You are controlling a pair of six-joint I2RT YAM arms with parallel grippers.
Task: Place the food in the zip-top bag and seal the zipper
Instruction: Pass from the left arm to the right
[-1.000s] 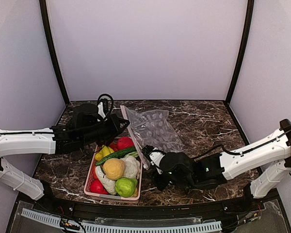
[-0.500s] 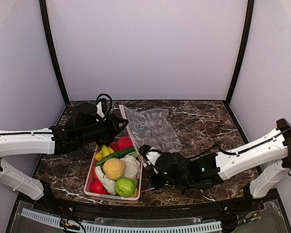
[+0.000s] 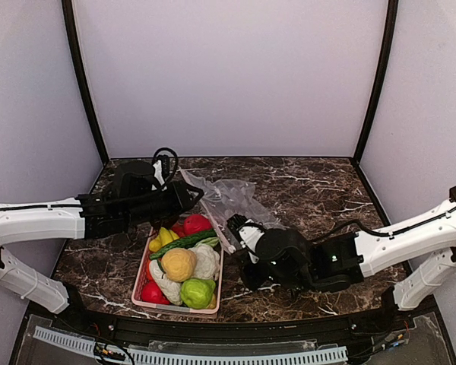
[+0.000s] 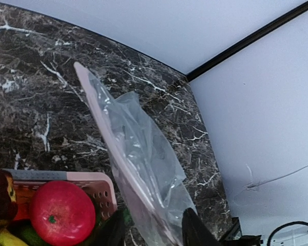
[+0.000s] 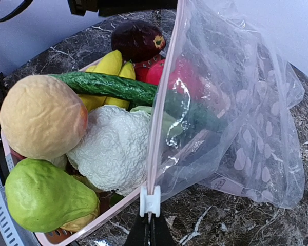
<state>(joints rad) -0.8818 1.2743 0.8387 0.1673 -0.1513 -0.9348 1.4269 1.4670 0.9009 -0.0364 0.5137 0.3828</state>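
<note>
My left gripper (image 4: 151,231) stands part open, the zipper (image 4: 99,120) running loose between its fingers. The food (image 5: 113,148) sits heaped in the pink basket (image 5: 105,215) (cucumber (image 5: 108,86) across the top). The bag (image 5: 236,102) stands up just beside the basket, and my right gripper (image 5: 150,223) is pinched tight on the zipper's white end tab.

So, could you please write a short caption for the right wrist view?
Right gripper, shut on the zip-top bag at its zipper end, holds it beside the toy food.
</note>
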